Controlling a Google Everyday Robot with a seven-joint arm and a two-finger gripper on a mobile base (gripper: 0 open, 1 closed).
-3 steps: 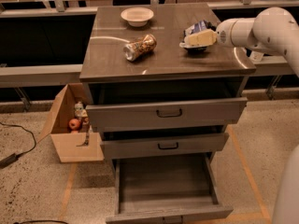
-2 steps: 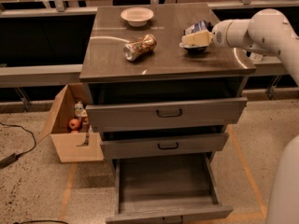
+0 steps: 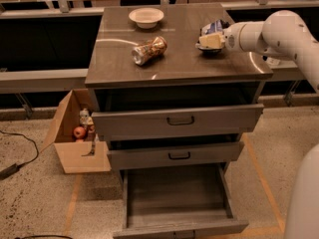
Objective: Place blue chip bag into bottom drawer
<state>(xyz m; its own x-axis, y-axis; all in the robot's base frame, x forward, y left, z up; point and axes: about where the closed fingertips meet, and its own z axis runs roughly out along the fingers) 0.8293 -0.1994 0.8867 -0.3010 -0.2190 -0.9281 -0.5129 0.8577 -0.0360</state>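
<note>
The small, wrinkly, dark blue foil chip bag with white patches [image 3: 213,28] lies on the grey table [image 3: 174,68] in the upper right of the frame, near the table's right edge. The white arm reaches in from the right, and its end effector [image 3: 209,41] sits low against the bag's near side, level with the tabletop, which looks like a sideways approach for a grasp. It is now closing on the bag.

The wide, shallow grey bottom drawer [image 3: 179,229] is pulled far out at the lower centre of the frame. It juts well past the two upper grey drawers with dark handles [image 3: 177,121], probably so that the bag can be lowered straight in from above.

A gold-brown patterned can [image 3: 148,50] lies on its side at mid-table, well apart from the bag. A pale round bowl [image 3: 146,17] stands behind it, so neither should hinder a lift.
</note>
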